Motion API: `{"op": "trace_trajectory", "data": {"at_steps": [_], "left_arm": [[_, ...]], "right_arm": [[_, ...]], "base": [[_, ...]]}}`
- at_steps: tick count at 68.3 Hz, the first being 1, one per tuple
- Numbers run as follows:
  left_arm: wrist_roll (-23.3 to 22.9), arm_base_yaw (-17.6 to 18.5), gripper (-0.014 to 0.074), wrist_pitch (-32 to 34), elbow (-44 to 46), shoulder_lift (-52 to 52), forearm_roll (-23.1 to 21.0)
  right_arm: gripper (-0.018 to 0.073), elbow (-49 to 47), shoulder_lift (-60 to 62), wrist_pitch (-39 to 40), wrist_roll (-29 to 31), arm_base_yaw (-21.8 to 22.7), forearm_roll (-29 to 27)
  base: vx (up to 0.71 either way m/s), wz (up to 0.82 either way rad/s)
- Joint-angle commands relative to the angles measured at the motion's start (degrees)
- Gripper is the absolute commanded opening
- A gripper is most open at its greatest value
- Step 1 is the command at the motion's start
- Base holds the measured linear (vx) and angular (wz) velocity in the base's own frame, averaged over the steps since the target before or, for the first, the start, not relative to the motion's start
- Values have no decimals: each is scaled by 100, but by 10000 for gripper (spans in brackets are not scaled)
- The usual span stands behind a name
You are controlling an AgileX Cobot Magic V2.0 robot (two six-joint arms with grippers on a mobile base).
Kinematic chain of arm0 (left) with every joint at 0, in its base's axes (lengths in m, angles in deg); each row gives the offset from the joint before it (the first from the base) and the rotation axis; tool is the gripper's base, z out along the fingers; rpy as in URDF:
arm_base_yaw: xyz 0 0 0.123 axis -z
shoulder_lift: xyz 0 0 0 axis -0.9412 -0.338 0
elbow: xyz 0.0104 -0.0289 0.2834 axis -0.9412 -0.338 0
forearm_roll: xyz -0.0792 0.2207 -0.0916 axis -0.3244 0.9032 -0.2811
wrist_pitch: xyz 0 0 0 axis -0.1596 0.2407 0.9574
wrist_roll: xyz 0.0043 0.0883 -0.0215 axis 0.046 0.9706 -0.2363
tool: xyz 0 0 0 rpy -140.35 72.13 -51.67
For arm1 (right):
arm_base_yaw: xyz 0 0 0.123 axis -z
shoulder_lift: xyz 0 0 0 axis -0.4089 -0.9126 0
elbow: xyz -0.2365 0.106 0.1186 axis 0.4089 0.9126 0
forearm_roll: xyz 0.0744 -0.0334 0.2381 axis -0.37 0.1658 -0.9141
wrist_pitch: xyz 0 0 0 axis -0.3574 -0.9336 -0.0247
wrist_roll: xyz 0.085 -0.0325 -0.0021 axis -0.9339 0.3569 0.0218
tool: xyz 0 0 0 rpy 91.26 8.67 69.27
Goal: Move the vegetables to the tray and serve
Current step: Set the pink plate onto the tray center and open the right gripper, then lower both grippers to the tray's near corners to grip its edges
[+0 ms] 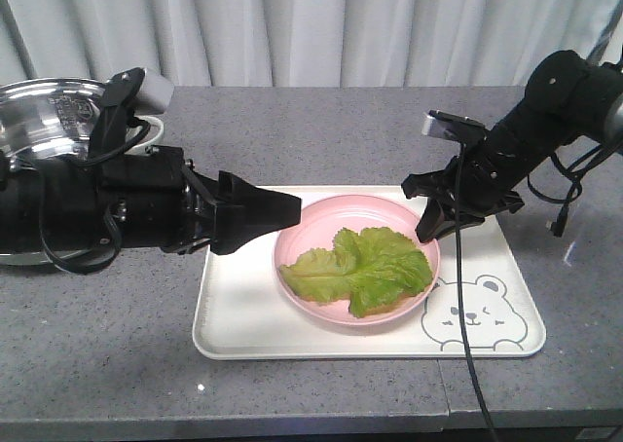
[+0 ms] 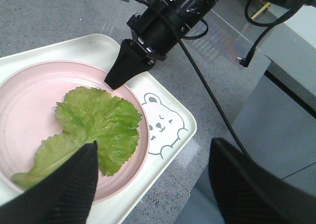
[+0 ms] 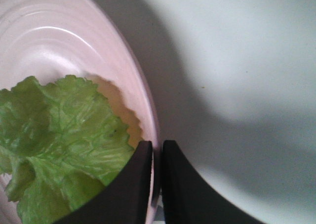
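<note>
Table (image 1: 97, 364): grey, speckled; it carries everything here.
Tray (image 1: 234, 335): lies flat near the table's near edge, long side left to right.
Bear (image 1: 477, 311): drawn in the tray's near right corner, uncovered.
Cable (image 2: 210, 93): hangs from the right arm and crosses the tray beside the bear.
Plate (image 1: 316, 223): pink and round, it stands on the tray, slightly right of centre.
Lettuce (image 1: 375, 267): lies flat in the plate's near right half, so it is above the tray but not yet on it.
Left pincer (image 1: 290, 208): released, fingers spread wide, its tip high above the plate's left side and holding nothing.
Right pincer (image 1: 426, 233): clenched on the plate's right rim, which is caught thinly between the two fingers.
Pot (image 1: 44, 121): shiny metal, far left, behind the left arm.
Curtain (image 1: 311, 23): pale, along the far side.
Risk, rim grip: the hold is narrow and on one side only, so lifting or tipping could let the plate twist out or drop back and jolt the tray.
Risk, tipping: too steep a tilt could send the leaves past the tray's rim onto the table.
Risk, cable: it could snag the tray corner when the right arm moves.
Risk, left pincer: it could knock the plate if it comes down.
</note>
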State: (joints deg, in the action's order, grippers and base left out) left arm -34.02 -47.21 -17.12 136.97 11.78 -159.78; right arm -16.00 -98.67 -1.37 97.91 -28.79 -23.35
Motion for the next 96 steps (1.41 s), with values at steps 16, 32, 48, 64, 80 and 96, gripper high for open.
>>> {"op": "trace_trajectory", "data": {"at_steps": [16,32,48,64,80,96], "left_arm": [[16,27,470,23,149,160,-289],[16,27,470,23,149,160,-289],[16,27,470,29,149,160,-289],[5,27,470,-133,149,166,53],[-1557,-157,470,-419,149,177,2104],[-4462,-210,470,-512,149,116,5075]], "right_arm": [[321,-152,540,133,117,6,102],[327,-152,1509,-36,10,6,577],[327,516,2777,299,-122,10,665],[327,1868,3877,938,-258,17,1219],[327,2355,4044,937,-664,425,1694],[327,2670,3973,603,-412,1394,1364]], "base": [[0,0],[0,0],[0,0],[0,0],[0,0],[0,0]]}}
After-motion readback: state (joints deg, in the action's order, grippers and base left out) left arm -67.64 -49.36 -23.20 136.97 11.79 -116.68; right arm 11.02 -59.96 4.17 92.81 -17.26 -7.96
